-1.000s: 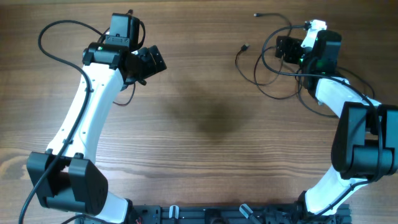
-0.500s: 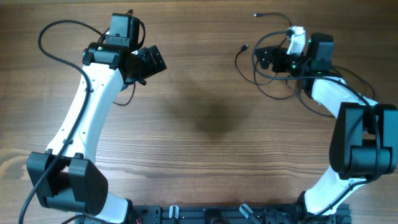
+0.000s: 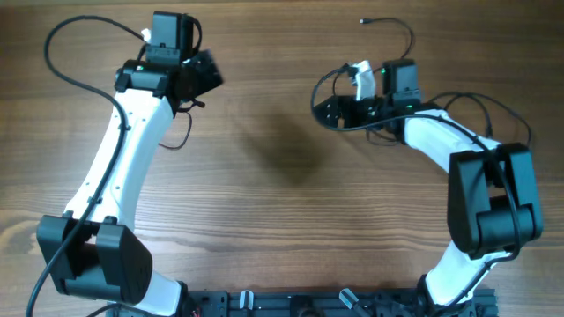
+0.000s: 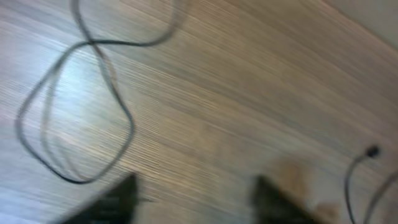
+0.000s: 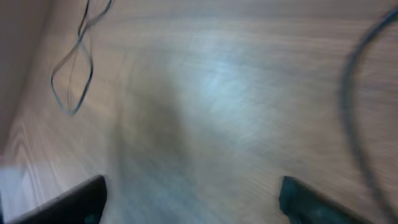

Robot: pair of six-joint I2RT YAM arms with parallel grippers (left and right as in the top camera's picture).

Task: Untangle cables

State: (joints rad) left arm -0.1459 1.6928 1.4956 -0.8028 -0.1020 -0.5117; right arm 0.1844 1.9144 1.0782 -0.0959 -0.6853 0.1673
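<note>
The cables are thin dark wires. A tangle of loops lies round my right arm at the back right, with one plug end [image 3: 362, 20] stretched toward the far edge. My right gripper [image 3: 335, 109] is open and empty above the wood left of these loops; in the right wrist view its fingers [image 5: 196, 199] stand wide apart, with a blurred cable [image 5: 351, 118] to their right. A separate thin loop [image 3: 181, 136] lies beside my left arm. My left gripper [image 3: 203, 75] is open and empty; in its wrist view [image 4: 196, 199] that loop [image 4: 74, 112] lies ahead to the left.
The thick black cable [image 3: 62, 53] wired to my left arm arcs over the back left of the wooden table [image 3: 282, 211]. A distant thin loop [image 5: 71, 81] shows in the right wrist view. Both wrist views are blurred.
My right arm has swung left toward the table's middle, and the cable tangle has stayed in place. My left gripper has turned and moved slightly toward the far edge.
</note>
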